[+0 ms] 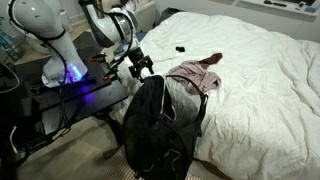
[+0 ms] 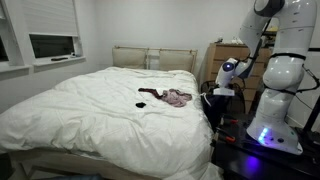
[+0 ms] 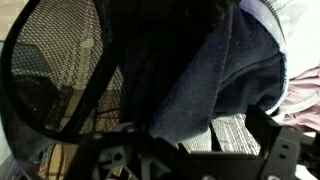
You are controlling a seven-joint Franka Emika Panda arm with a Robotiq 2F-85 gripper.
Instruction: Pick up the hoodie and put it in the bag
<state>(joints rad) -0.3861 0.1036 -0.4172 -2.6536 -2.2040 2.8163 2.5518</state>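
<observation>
The hoodie (image 1: 196,76), dusty pink, lies crumpled at the bed's edge in both exterior views (image 2: 178,97). A grey-blue cloth hangs over the top of the black bag (image 1: 155,125), which stands against the bed's side. My gripper (image 1: 143,66) hovers just beside the bag's top, left of the hoodie, open and empty. In the wrist view the grey-blue cloth (image 3: 220,80) drapes beside the bag's black mesh (image 3: 70,70), above my gripper's spread fingers (image 3: 215,140). It holds nothing.
A small black object (image 1: 180,48) lies on the white bed (image 1: 260,90) behind the hoodie and also shows in an exterior view (image 2: 148,95). The robot's base stands on a dark table (image 1: 60,95) next to the bag. A wooden dresser (image 2: 225,52) stands by the headboard.
</observation>
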